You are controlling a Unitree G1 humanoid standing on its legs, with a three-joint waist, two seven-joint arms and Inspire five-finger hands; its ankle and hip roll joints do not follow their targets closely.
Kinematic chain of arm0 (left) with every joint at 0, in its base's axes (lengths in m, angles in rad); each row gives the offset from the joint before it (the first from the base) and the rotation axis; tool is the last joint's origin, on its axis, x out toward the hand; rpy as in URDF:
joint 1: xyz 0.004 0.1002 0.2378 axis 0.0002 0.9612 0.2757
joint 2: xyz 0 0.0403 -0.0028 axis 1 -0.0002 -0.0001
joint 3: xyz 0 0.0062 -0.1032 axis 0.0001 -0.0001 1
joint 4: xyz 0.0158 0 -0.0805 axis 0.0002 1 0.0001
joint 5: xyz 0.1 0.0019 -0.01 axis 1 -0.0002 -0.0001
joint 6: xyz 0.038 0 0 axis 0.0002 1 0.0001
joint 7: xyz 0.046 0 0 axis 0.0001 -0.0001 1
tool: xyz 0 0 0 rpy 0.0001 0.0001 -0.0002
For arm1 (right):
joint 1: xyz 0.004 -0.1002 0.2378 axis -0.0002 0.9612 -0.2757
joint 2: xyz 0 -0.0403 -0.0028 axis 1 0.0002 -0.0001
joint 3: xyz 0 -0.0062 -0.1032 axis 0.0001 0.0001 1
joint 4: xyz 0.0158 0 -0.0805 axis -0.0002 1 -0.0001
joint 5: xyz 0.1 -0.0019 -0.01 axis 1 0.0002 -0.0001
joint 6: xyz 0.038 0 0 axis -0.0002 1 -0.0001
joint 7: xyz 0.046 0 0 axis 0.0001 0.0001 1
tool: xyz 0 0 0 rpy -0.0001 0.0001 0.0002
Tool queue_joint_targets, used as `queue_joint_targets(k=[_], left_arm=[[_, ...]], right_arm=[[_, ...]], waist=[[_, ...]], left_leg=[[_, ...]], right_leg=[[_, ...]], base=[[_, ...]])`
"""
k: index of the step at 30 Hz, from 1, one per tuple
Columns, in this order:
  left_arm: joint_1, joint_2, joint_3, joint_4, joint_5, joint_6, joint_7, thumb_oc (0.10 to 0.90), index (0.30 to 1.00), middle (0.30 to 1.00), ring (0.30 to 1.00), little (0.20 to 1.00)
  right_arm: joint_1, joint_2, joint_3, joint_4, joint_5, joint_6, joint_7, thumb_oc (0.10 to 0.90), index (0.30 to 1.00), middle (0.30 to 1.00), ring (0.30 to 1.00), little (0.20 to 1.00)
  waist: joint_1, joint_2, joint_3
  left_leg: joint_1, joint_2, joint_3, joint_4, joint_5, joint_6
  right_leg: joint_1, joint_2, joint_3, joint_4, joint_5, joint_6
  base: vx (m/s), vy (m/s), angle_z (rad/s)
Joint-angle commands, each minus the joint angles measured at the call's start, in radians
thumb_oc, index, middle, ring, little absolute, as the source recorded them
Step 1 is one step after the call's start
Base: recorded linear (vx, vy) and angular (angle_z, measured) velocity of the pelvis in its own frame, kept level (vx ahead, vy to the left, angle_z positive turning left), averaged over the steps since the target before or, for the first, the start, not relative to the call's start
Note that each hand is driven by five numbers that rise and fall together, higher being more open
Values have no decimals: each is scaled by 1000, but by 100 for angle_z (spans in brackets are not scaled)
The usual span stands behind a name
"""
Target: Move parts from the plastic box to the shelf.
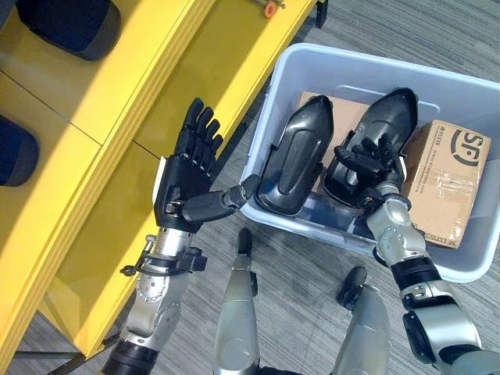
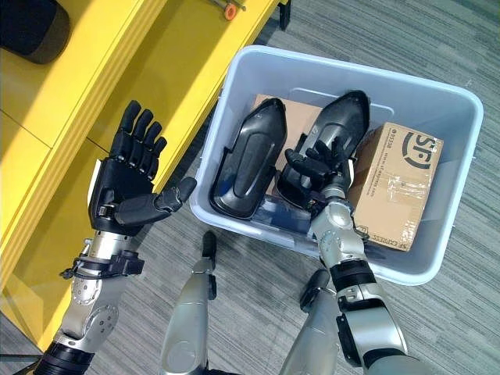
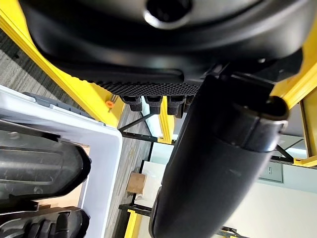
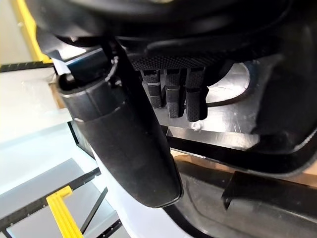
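Observation:
A pale grey plastic box [image 1: 275, 221] stands on the floor beside the yellow shelf [image 1: 94, 101]. Two black moulded parts lean inside it: the left part [image 1: 297, 156] against the near wall, the right part [image 1: 393, 117] next to it. My right hand [image 1: 366, 160] reaches into the box with relaxed, spread fingers resting on the right part's lower end; that part [image 4: 277, 99] fills the space past its fingers. My left hand [image 1: 187, 176] hovers open and empty over the shelf's edge, fingers straight, thumb pointing at the box.
A brown cardboard carton [image 1: 449, 180] sits in the box's right half, and another carton [image 1: 348, 117] lies under the parts. Two dark parts [image 1: 74, 23] [image 1: 16, 152] rest on the shelf's top. An orange piece [image 1: 269, 9] lies on the shelf's far end.

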Motion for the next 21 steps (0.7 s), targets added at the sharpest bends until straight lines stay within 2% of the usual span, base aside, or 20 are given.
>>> queue_joint_targets(k=[1,8,13,14,17,19,20,21], left_arm=[[-50,27,7,-115,-53,-99,-59,900,1000,1000,1000,1000],[-38,33,-4,-126,-68,-109,-83,900,1000,1000,1000,1000],[-14,25,-5,-143,-63,-120,-87,900,1000,1000,1000,1000],[-8,19,-7,-151,-57,-119,-81,900,1000,1000,1000,1000],[0,15,-9,-160,-49,-124,-73,900,1000,1000,1000,1000],[21,5,-8,-186,-38,-129,-58,900,1000,1000,1000,1000],[23,4,-7,-188,-38,-129,-57,900,1000,1000,1000,1000],[31,4,-3,-200,-36,-135,-54,900,1000,1000,1000,1000]], right_arm=[[-109,-69,-54,-14,-66,-64,12,900,1000,1000,1000,1000],[-116,-92,-31,-86,-217,-117,-20,900,1000,1000,1000,1000],[-52,-84,-32,-272,-364,-156,-112,900,1000,1000,1000,1000],[-24,-71,-33,-350,-424,-167,-149,900,1000,1000,1000,1000],[10,-52,-31,-433,-491,-191,-177,900,1000,1000,1000,1000],[64,-19,-12,-600,-644,-223,-213,900,1000,1000,1000,1000],[68,-16,-10,-608,-654,-227,-215,900,1000,1000,1000,1000],[87,-9,1,-665,-734,-247,-224,900,1000,1000,1000,1000]], waist=[[21,26,-10],[14,24,-10],[-9,18,-10],[-19,17,-10],[-31,15,-10],[-51,14,-10],[-52,14,-10],[-60,13,-10]], left_leg=[[-38,-86,28,-18,-52,107],[-25,-81,36,-10,-58,108],[-10,-73,50,-8,-64,109],[-5,-70,56,-8,-67,110],[4,-68,64,-9,-70,109],[20,-64,78,-9,-77,108],[21,-64,79,-9,-77,107],[24,-63,83,-4,-81,107]], right_leg=[[4,55,-89,37,-33,-68],[11,54,-88,40,-34,-67],[18,56,-79,36,-32,-63],[19,59,-73,34,-31,-62],[23,61,-66,28,-30,-60],[30,65,-53,20,-30,-57],[31,65,-52,19,-30,-56],[29,66,-47,20,-30,-55]], base=[[0,0,0],[0,0,0],[2,8,0],[0,0,0],[-1,34,0],[-5,65,-3],[-6,56,-4],[-9,37,-6]])
